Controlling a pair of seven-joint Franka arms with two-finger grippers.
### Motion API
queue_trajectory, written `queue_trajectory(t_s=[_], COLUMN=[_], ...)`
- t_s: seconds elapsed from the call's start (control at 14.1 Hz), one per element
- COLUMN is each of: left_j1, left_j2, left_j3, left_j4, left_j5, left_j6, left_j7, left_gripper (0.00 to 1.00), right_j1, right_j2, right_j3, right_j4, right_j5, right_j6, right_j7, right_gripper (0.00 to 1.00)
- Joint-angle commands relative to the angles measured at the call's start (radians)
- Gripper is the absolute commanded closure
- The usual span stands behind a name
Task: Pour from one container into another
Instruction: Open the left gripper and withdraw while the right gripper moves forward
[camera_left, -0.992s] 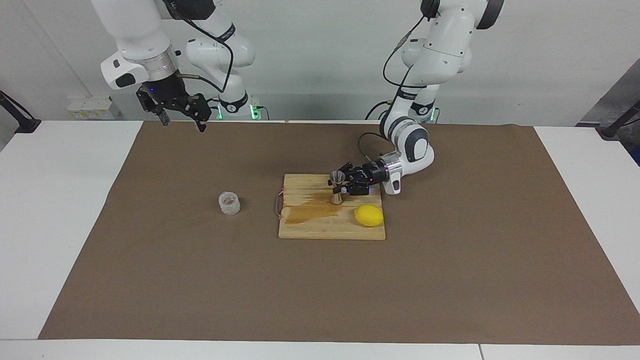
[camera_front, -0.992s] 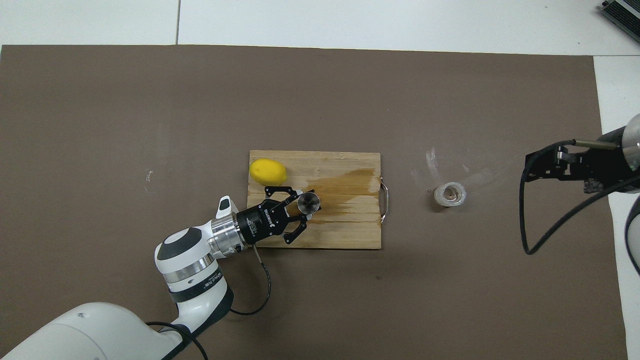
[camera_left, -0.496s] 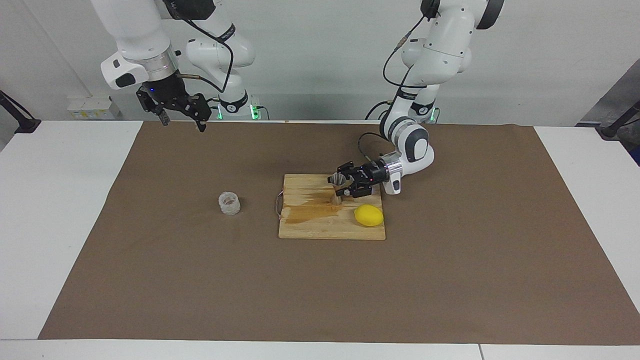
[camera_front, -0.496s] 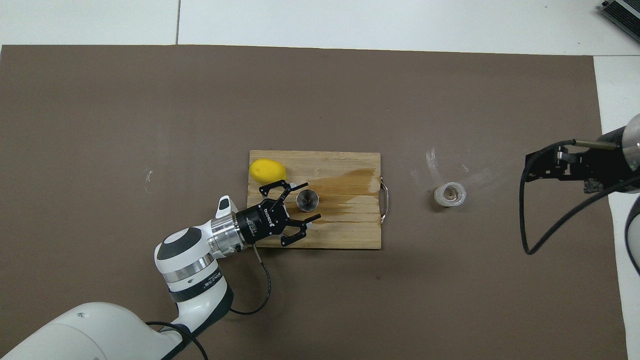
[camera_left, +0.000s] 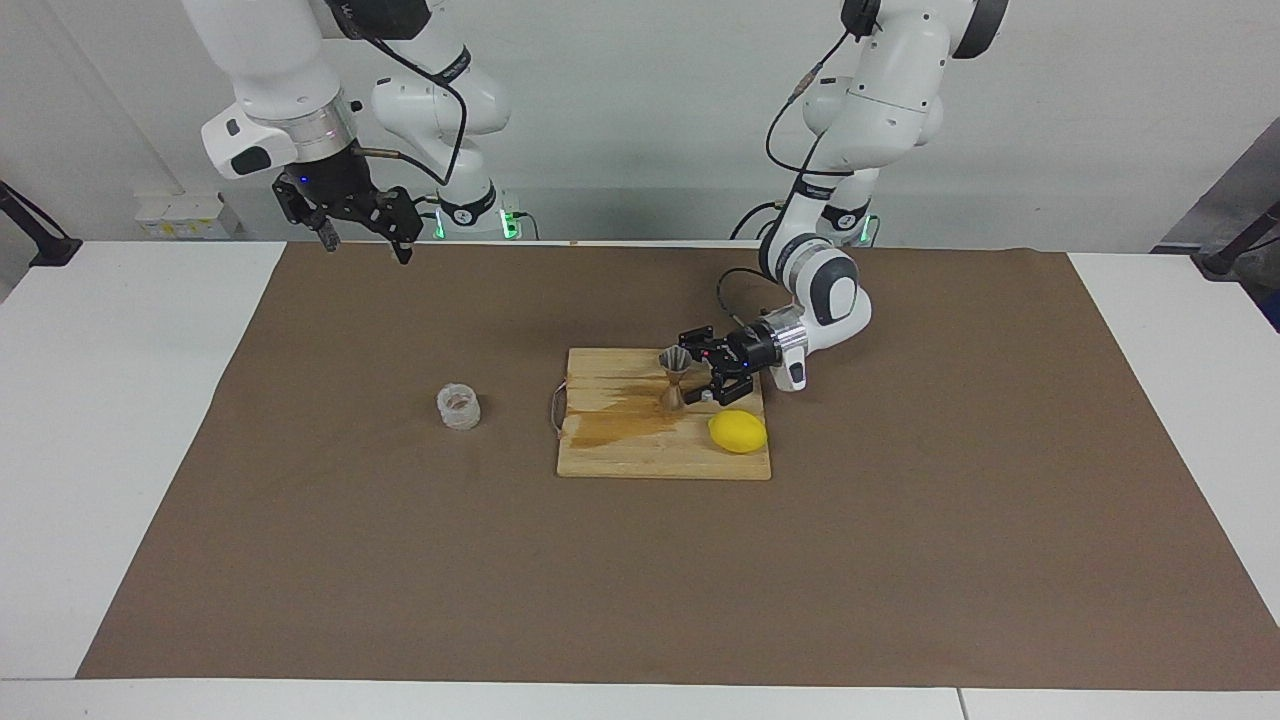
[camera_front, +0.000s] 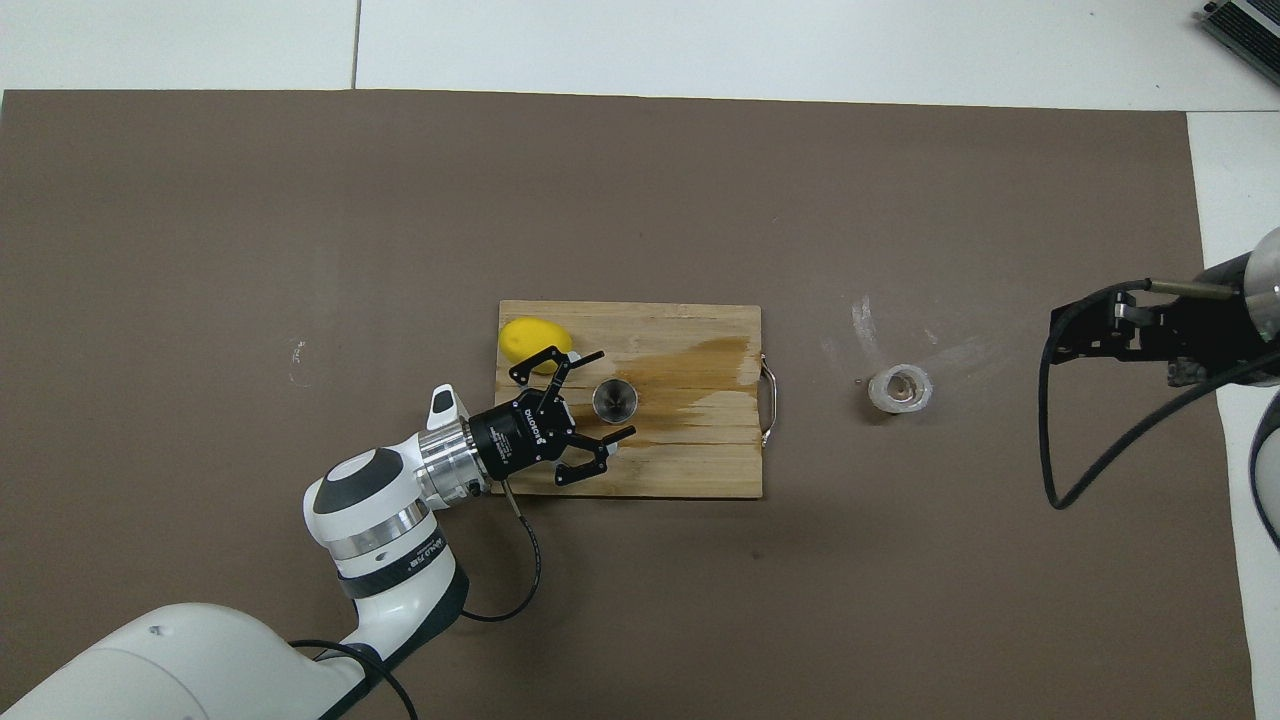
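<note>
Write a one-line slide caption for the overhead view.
Open left gripper beside upright silver metal hourglass jigger on wooden cutting board; right waits.

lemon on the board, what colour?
Plain bright yellow lemon, clearest in the facing view.

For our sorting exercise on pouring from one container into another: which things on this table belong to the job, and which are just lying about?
Belong to the job:
- glass cup
- metal jigger
- left hand, open beside the jigger

Just lying about:
- lemon
- wooden board
</note>
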Motion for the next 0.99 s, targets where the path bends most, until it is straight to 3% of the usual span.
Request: queue_trajectory(t_s=[0.0, 0.21, 0.43, 0.92], left_j1=[-0.017, -0.015, 0.006, 0.172], left_j2=[-0.048, -0.096, -0.127, -0.222], left_j3=[0.014, 0.016, 0.021, 0.022], left_j4=[-0.003, -0.004, -0.004, 0.037], left_j5=[-0.008, 0.002, 0.106, 0.583], left_j6=[0.057, 0.138, 0.143, 0.133], left_j7=[-0.03, -0.073, -0.13, -0.406], left_gripper=[0.0, 0.0, 0.0, 0.0], right_j1=[-0.009, -0.009, -0.003, 0.002], right_j2=[0.004, 0.002, -0.014, -0.077], right_j3=[0.005, 0.006, 0.006, 0.008], right_j4=[0.01, 0.006, -0.034, -0.178], right_j5=[-0.006, -0.004, -0.003, -0.003], right_j6=[-0.014, -0.014, 0.02, 0.141], right_j7=[-0.031, -0.034, -0.063, -0.244], right_gripper=[0.0, 0.0, 0.0, 0.0])
